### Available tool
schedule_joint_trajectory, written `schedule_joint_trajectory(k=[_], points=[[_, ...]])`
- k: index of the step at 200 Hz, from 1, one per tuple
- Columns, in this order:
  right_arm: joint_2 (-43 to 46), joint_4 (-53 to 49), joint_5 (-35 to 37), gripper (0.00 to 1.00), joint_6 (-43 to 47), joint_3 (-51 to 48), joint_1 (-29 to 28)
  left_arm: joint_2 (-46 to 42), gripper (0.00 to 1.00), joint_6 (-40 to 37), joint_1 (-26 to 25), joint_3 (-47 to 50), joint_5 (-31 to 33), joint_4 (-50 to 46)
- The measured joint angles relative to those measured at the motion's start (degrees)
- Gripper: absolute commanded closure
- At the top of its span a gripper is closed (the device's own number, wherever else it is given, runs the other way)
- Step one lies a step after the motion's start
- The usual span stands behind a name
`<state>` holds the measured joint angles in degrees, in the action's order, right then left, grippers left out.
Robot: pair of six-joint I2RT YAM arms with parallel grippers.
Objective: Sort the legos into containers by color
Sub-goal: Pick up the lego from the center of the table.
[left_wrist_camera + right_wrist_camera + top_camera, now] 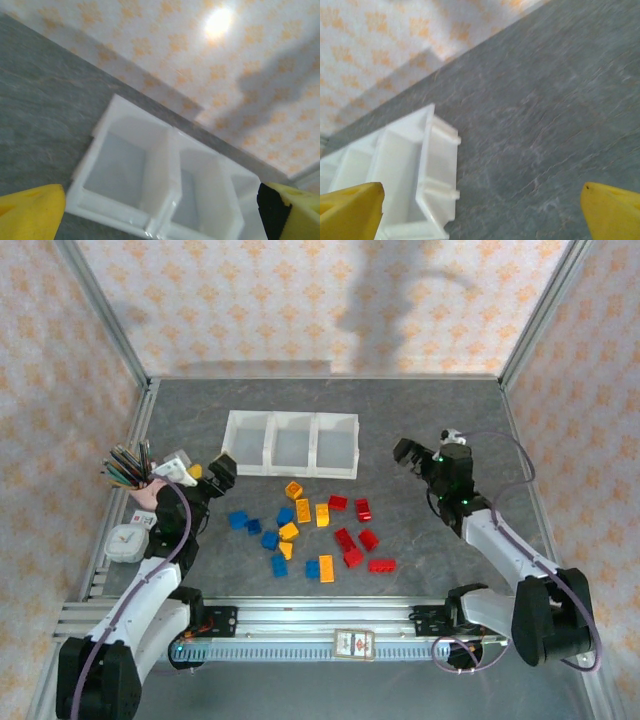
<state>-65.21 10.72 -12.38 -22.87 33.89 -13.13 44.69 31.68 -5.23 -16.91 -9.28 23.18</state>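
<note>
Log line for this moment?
left fingers: open, empty | right fingers: open, empty | legos: loose on table | containers: empty

Glossy plastic legos [322, 514], translucent white plastic containers [290, 423], matt grey stone-look table [430, 420].

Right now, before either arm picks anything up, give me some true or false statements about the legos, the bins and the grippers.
All three compartments of the containers are empty: true.
The legos lie loose on the table in front of the containers: true.
The left gripper holds one of them: false, it is open and holds nothing.
The pencil cup stands on the right side of the table: false, it stands by the left arm.
The right gripper is open: true.
</note>
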Motion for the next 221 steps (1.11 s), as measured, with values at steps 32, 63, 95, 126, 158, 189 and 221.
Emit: schedule_joint_trajectory(k=[32,63,95,126,158,189,221], points=[[-1.7,-2.9,-0.1,0.0,0.6,0.0,-6.7,-0.7,0.01,0.0,-6.3,-1.7,-0.4,-8.8],[-2.9,-3.3,-0.1,0.0,0.6,0.0,-13.5,1.8,0.07,-0.2,-12.3,-3.5,-0.4,-14.6],[-4.9,-2.6,0.2,0.0,0.6,-0.3,-19.6,7.4,0.12,-0.7,-19.3,-6.3,0.8,-17.6],[-6.2,-1.3,0.4,0.0,0.3,-0.8,-24.1,15.4,0.17,-2.8,-24.3,-10.8,2.8,-18.8],[-7.5,0.5,0.3,0.0,-0.8,-1.2,-26.0,24.2,0.2,-5.9,-26.1,-16.4,3.8,-20.0],[-8.3,1.3,0.5,0.0,-1.6,-1.4,-26.9,31.3,0.24,-8.8,-26.6,-21.4,4.0,-22.0],[-8.3,1.3,1.1,0.0,-1.8,-1.4,-26.9,37.9,0.28,-11.3,-26.6,-25.5,4.5,-24.1]])
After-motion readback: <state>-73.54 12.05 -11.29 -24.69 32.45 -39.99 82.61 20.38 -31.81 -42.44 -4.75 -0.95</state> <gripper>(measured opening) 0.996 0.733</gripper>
